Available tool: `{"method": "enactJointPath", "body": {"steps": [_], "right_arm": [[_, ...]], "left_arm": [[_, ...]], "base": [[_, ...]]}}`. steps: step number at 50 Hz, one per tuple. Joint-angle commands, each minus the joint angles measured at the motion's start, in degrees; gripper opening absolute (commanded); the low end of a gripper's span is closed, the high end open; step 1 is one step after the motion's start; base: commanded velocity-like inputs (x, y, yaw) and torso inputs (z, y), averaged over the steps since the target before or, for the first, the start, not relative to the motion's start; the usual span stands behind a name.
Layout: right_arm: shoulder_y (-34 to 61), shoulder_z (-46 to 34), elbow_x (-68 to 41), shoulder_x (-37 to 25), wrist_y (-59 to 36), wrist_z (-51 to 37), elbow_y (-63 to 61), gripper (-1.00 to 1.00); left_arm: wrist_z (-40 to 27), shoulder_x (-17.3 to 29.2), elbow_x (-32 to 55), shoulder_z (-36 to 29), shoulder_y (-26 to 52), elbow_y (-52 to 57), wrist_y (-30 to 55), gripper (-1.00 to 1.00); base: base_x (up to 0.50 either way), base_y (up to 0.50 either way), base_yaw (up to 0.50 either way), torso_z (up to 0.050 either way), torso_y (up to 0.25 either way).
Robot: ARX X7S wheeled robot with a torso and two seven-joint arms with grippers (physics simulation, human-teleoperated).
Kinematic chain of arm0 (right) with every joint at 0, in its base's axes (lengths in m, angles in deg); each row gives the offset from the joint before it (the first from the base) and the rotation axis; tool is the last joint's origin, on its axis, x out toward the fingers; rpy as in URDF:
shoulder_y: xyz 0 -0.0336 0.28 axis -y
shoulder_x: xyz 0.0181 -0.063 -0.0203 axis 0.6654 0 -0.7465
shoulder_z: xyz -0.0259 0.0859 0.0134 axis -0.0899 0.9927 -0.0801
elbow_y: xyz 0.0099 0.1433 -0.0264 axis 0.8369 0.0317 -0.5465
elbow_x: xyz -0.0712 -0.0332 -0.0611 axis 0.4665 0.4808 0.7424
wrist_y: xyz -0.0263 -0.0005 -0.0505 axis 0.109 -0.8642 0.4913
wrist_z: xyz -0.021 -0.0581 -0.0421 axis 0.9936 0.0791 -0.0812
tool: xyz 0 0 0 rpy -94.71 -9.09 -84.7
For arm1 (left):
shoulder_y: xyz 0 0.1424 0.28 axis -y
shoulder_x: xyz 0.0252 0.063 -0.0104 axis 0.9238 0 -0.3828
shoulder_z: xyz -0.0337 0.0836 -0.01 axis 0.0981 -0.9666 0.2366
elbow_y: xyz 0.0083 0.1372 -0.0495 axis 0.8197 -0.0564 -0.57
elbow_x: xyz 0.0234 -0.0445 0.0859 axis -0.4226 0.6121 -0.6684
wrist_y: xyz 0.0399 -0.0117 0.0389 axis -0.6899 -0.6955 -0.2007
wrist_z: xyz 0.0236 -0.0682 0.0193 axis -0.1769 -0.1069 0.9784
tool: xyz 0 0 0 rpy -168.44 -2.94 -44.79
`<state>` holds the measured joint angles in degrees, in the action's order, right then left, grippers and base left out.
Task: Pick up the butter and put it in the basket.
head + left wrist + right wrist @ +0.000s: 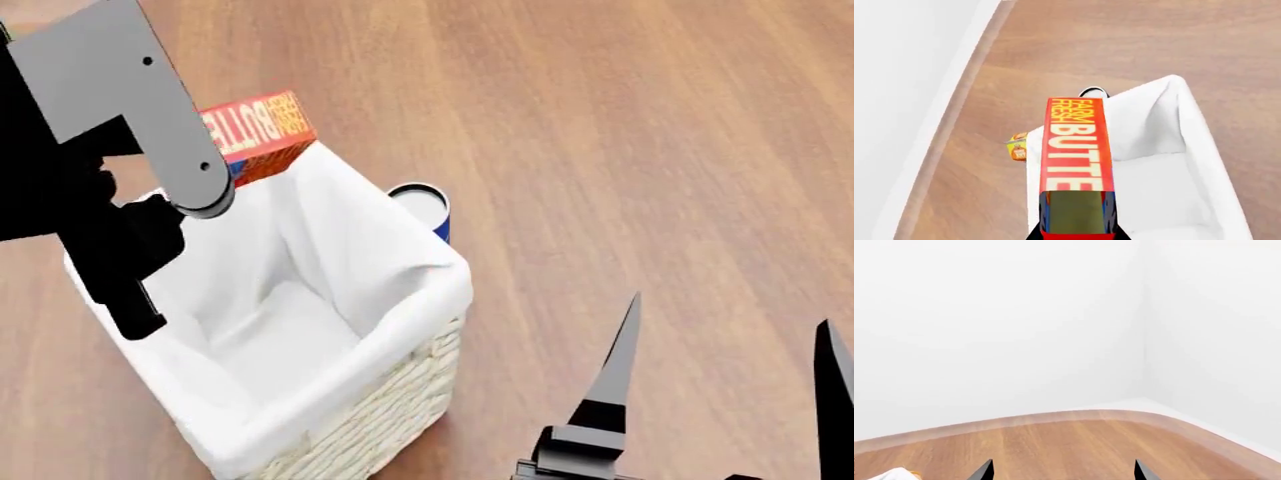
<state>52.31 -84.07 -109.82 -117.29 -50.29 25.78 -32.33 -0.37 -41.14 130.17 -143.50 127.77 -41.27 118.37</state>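
1. The wooden floor (641, 150) fills the head view; in the right wrist view it meets a white wall (1021, 315) along a curved pale skirting strip.
2. The basket (387, 400) stands upright on the floor, cream wicker sides showing below a white cloth liner (320, 300) folded over the rim. Its interior is visible and shows liner only.
3. The left arm (120, 110), grey link and black wrist, reaches over the basket's left rim in the head view.
4. The butter (1077, 145) is held off the floor in the left gripper (1077, 232), long axis pointing away from the wrist camera. In the head view the butter (260, 130) sits at the basket's far-left corner, over the rim and partly beyond it, above the liner and not inside the basket.
5. The left gripper is clamped on the carton's blue end; black fingers show on both sides of it in the left wrist view.
6. The right gripper (727, 400) hangs over bare floor to the right of the basket, fingers spread apart and holding nothing.
7. A blue-and-white can (424, 207) stands on the floor, just beside the basket's far side.
8. A small orange-and-yellow item (1017, 146) shows beside the basket in the left wrist view; its identity cannot be told.
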Motion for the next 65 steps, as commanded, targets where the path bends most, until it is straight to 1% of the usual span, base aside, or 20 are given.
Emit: {"method": "enactJointPath", "body": {"steps": [1, 2, 3, 4, 5, 6, 7, 9, 10, 11, 15, 22, 30, 34, 37, 45, 46, 54, 61, 65], "right_arm": [[-0.01, 0.12, -0.43, -0.19, 0.43, -0.06, 0.22, 1.0], [-0.06, 0.19, -0.45, -0.22, 0.55, -0.05, 0.26, 1.0], [-0.28, 0.42, -0.54, -0.25, 0.8, -0.04, 0.34, 1.0], [-0.28, 0.37, -0.52, -0.25, 0.81, -0.05, 0.34, 1.0], [-0.2, 0.31, -0.54, -0.26, 0.77, -0.05, 0.37, 1.0], [-0.21, 0.2, -0.45, -0.21, 0.94, 0.06, 0.49, 1.0], [-0.18, -0.03, -0.42, -0.14, 0.9, 0.08, 0.55, 1.0], [-0.34, -0.22, -0.27, -0.05, 1.24, 0.32, 0.93, 1.0], [-0.47, -0.13, -0.34, -0.02, 1.48, 0.42, 1.16, 1.0], [-0.39, -0.05, -0.49, -0.09, 1.33, 0.28, 0.99, 1.0], [-0.71, 0.65, -1.05, -0.33, 1.74, 0.21, 0.86, 1.0], [-1.02, 0.95, -1.26, -0.36, 2.45, 0.37, 1.32, 1.0], [-1.19, 0.6, -0.86, -0.09, 3.28, 0.8, 2.49, 1.0], [-1.15, -0.09, -0.34, 0.23, 3.57, 1.13, 3.31, 1.0], [-1.27, -0.34, -0.15, 0.35, 3.82, 1.29, 3.7, 1.0], [-1.2, -0.77, -0.1, 0.56, 4.09, 1.54, 4.43, 1.0], [-1.2, -0.97, 0.12, 0.67, 4.23, 1.65, 4.7, 1.0], [-1.26, -1.43, 0.22, 0.91, 4.62, 1.98, 5.48, 1.0], [-0.84, -2.37, 0.76, 1.19, 4.54, 2.22, 6.05, 1.0], [-1.24, -1.47, 0.21, 0.79, 4.79, 2.05, 5.96, 1.0]], "left_arm": [[13.79, -3.62, -10.43, -13.21, 10.32, -5.24, 0.59, -1.0], [14.53, -3.74, -11.0, -14.35, 10.68, -5.12, 0.4, -1.0], [15.84, -4.47, -12.83, -17.25, 11.49, -5.64, 0.04, -1.0], [15.87, -4.8, -13.4, -17.77, 11.69, -6.18, -0.03, -1.0], [15.99, -5.49, -15.43, -19.99, 12.4, -7.05, -0.35, -1.0], [19.32, -5.95, -16.96, -22.92, 14.21, -8.13, -1.82, -1.0], [20.57, -6.27, -16.79, -23.52, 14.1, -8.23, -2.36, -1.0], [20.7, -6.28, -16.34, -24.23, 13.25, -6.8, -2.16, -1.0], [22.01, -6.86, -16.51, -24.54, 13.62, -8.15, -2.78, -1.0], [21.34, -6.85, -16.42, -24.64, 12.75, -7.56, -2.69, -1.0], [24.17, -8.46, -17.87, -26.98, 12.96, -10.31, -4.51, -1.0], [25.77, -10.9, -20.26, -28.71, 10.8, -15.57, -8.42, -1.0], [26.68, -12.38, -21.6, -29.4, 9.19, -19.1, -11.03, -1.0], [26.96, -13.29, -21.57, -28.73, 7.74, -21.43, -12.49, -1.0], [26.58, -13.52, -20.16, -26.82, 6.12, -22.92, -12.74, -1.0], [26.51, -14.69, -21.35, -28.53, 2.63, -26.27, -14.01, -1.0], [27.16, -14.78, -22.08, -30.07, 2.53, -26.12, -14.05, -1.0], [27.49, -16.1, -23.17, -32.05, -0.16, -28.26, -14.89, -1.0], [28.56, -17.19, -23.73, -33.17, -0.99, -28.99, -15.73, -1.0], [28.4, -18.44, -24.57, -33.07, -2.42, -31.7, -17.57, -1.0]], "base": [[0.0, 0.0, 0.0, 0.0, 0.0], [0.0, 0.0, 0.0, 0.0, 0.01], [0.0, 0.0, 0.0, 0.0, 0.0], [0.0, 0.0, 0.0, 0.0, 0.0], [0.0, 0.0, 0.0, 0.0, 0.0], [0.0, 0.0, 0.0, 0.0, 0.0], [0.0, 0.0, 0.0, 0.0, 0.0], [0.0, 0.0, 0.0, 0.0, 0.0], [0.0, 0.0, 0.0, 0.0, 0.01], [0.0, 0.0, 0.0, 0.01, 0.0], [0.0, 0.0, 0.0, 0.0, 0.0], [0.0, 0.0, 0.0, 0.0, 0.001], [0.0, 0.0, 0.0, 0.0, 0.001], [0.0, 0.0, 0.0, 0.0, 0.003], [0.0, 0.0, 0.0, 0.003, 0.0], [0.0, 0.0, 0.0, 0.0, 0.001], [0.0, 0.0, 0.0, 0.0, 0.0], [0.0, 0.0, 0.0, 0.0, 0.001], [0.0, 0.0, 0.0, 0.001, 0.001], [0.0, 0.0, 0.0, 0.0, 0.0]]}}
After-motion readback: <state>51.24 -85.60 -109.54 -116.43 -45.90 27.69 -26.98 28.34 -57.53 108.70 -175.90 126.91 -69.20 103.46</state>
